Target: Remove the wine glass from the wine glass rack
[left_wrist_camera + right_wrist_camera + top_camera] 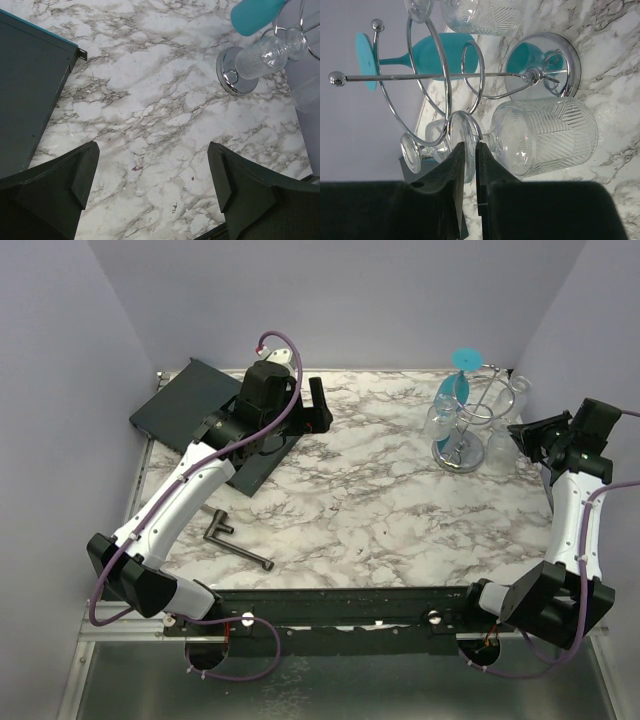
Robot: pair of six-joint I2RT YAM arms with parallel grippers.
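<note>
Top external view: nearest, on the left, a dark T-handle tool (237, 540) lies flat on the marble table (380, 510).

Left gripper (152, 150) hangs over bare marble toward the far left. Its jaws are spread wide, with nothing between them. Beside it is a dark tray (185, 395), far left, with the left arm reaching over its near part.

Right gripper (476, 147) is at the right edge, pointed at the wine glass rack (570, 57). Its jaws are all but closed, with only a thin slit showing. The tips lie on either side of the rim of the foot of the clear ribbed wine glass (545, 135); whether they touch it is unclear.

That glass hangs bowl down from a wire loop on the rack's right side, its bowl just beside the mirror base. The rack stands far right on the table. A teal wine glass (440, 55) hangs on its far side, and a second clear glass (440, 422) on its left.
</note>
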